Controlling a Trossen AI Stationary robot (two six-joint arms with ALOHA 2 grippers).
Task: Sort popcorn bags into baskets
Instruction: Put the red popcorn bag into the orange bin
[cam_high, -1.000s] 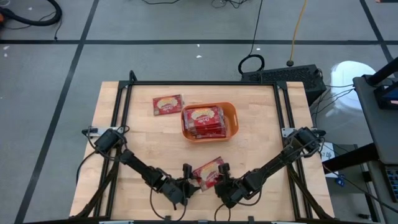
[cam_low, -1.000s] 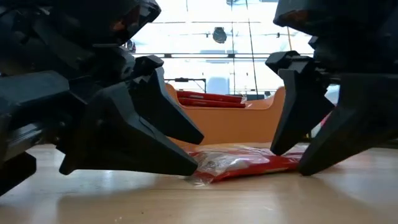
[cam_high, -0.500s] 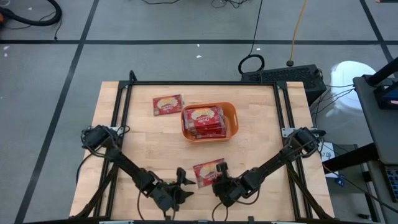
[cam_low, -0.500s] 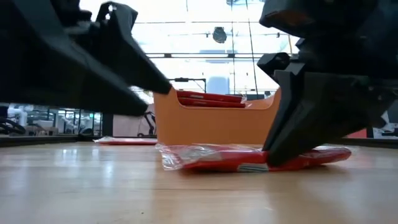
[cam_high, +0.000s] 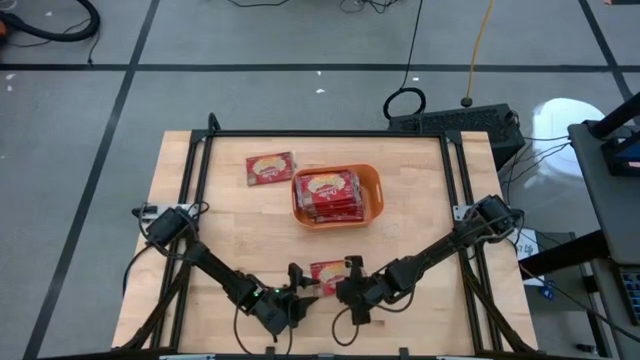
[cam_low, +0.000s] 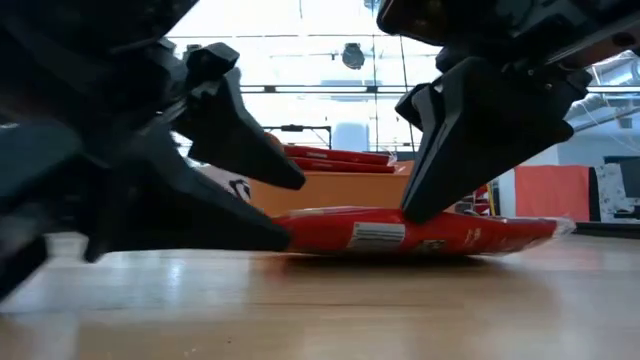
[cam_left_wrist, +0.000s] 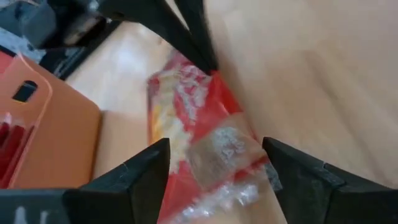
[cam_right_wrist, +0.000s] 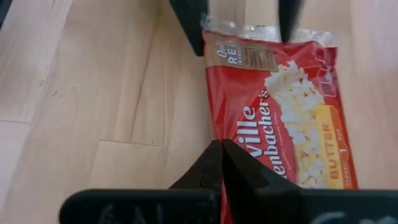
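Since the earlier frames the left gripper (cam_high: 297, 290) has come back in toward the near popcorn bag (cam_high: 328, 272), which has turned a little and now lies squarer to the table edge. Its fingers (cam_left_wrist: 134, 177) stand well apart, straddling the bag's end without clamping it. The right gripper (cam_high: 348, 290) has its fingers pressed together at the bag's near edge, tips on the wrapper. Farther back, the orange basket (cam_high: 374, 190) holds several red bags, and one more bag (cam_high: 270, 168) lies just beside its left wall on the wooden table (cam_high: 220, 220).
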